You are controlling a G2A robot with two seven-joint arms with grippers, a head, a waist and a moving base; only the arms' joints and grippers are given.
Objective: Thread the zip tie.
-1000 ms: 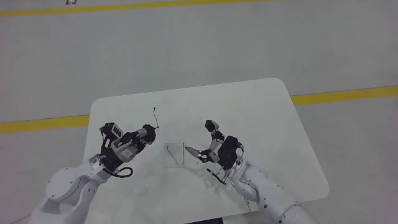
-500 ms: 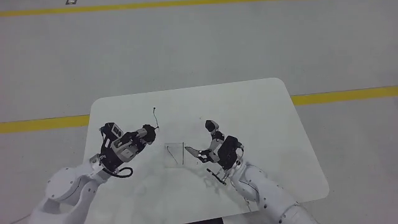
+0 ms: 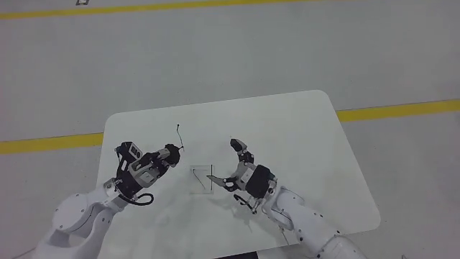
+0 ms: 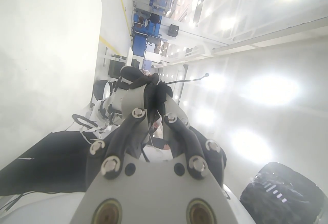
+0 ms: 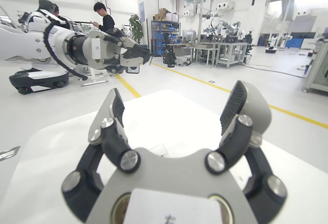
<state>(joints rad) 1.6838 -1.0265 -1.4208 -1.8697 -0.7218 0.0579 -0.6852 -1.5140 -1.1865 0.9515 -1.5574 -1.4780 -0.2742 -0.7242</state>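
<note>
One arm had moved: my right gripper (image 3: pixel 223 161), fingers wide apart, had slid toward the left gripper (image 3: pixel 172 151), which stayed clamped on the zip tie (image 3: pixel 179 135) above the left half of the table (image 3: pixel 302 115). I judged it was closing in on the tie's free end.

thin black zip tie (image 3: pixel 179 135) clamped in left gripper (image 3: pixel 174 150).
</note>
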